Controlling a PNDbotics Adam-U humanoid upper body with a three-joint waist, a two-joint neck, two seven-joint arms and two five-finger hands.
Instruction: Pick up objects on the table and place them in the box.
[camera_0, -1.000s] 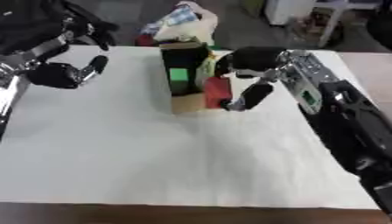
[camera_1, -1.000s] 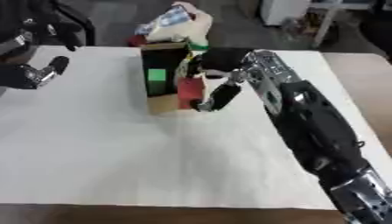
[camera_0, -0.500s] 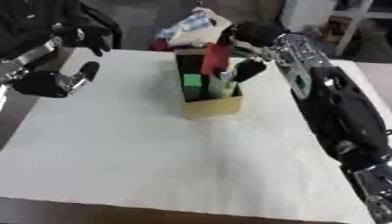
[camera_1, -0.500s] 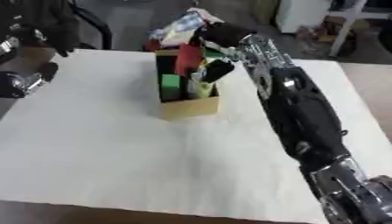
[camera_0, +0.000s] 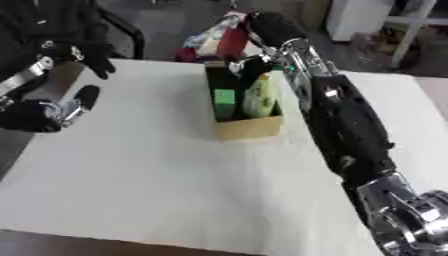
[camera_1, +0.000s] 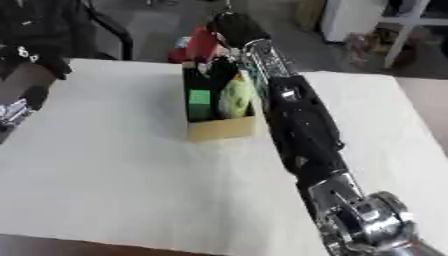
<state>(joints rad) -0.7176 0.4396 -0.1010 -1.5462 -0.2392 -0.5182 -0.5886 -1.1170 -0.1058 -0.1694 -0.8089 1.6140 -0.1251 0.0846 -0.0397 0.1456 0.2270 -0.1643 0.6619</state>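
Table (camera_0: 149, 190): pale, cream-coloured top, lying slightly askew; its near part is bare, with a dark strip along the near edge.

Right arm (camera_0: 350, 130): black with silver joints, entering from the lower right corner and running up across the table's right half toward the box.

Left hand (camera_0: 52, 107): black, at the left edge of the left eye view, above the table's left border and well apart from the box. Fingers look loosely bent and hold nothing.

Box (camera_0: 249, 127): small tan cardboard carton, open at the top, standing upright on the table past its middle. The near wall faces the camera.

Green block (camera_0: 225, 96): bright green, square face, inside the box on its left side.

Yellow-green object (camera_0: 260, 95): rounded, pale yellow-green, inside the box on its right side, just beside the green block and rising above the rim.

Right hand (camera_1: 234, 27): black, above the far end of the box, beyond the yellow-green object. Whether its fingers are curled or straight cannot be told from either view.

Red object (camera_1: 201, 42): red, elongated, just left of the right hand at the far end of the box. The hand is holding it.

Bundle (camera_0: 206, 40): multicoloured, crumpled shape beyond the box at the table's far edge.
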